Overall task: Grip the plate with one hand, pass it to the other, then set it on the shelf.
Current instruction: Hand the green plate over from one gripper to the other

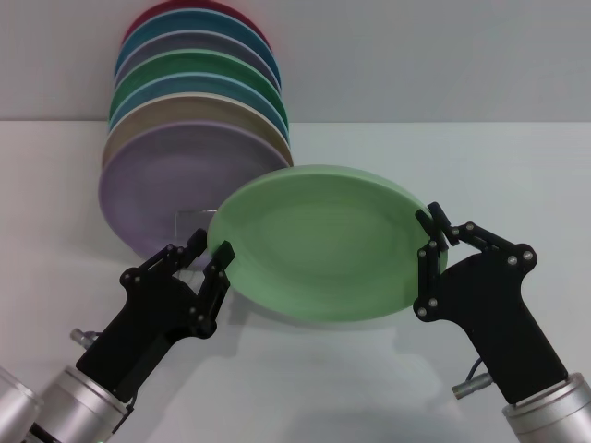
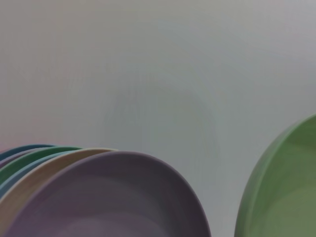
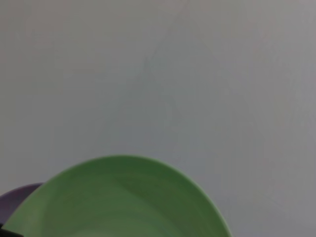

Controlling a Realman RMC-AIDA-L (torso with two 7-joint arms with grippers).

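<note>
The pale mint-green plate (image 1: 319,242) is held tilted above the table between my two arms. My right gripper (image 1: 438,228) is shut on its right rim and carries it. My left gripper (image 1: 211,247) is open at the plate's left rim, one finger (image 1: 222,263) overlapping the edge. The plate also shows in the right wrist view (image 3: 123,202) and at the edge of the left wrist view (image 2: 286,192). The shelf, a thin clear wire rack, shows only as its small front loop (image 1: 189,221) behind the plate's left edge.
Several coloured plates stand on edge in the rack at the back left, the lilac plate (image 1: 175,185) in front and a darker green one (image 1: 199,74) farther back; the lilac plate also shows in the left wrist view (image 2: 108,202). The white table (image 1: 480,166) stretches to the right.
</note>
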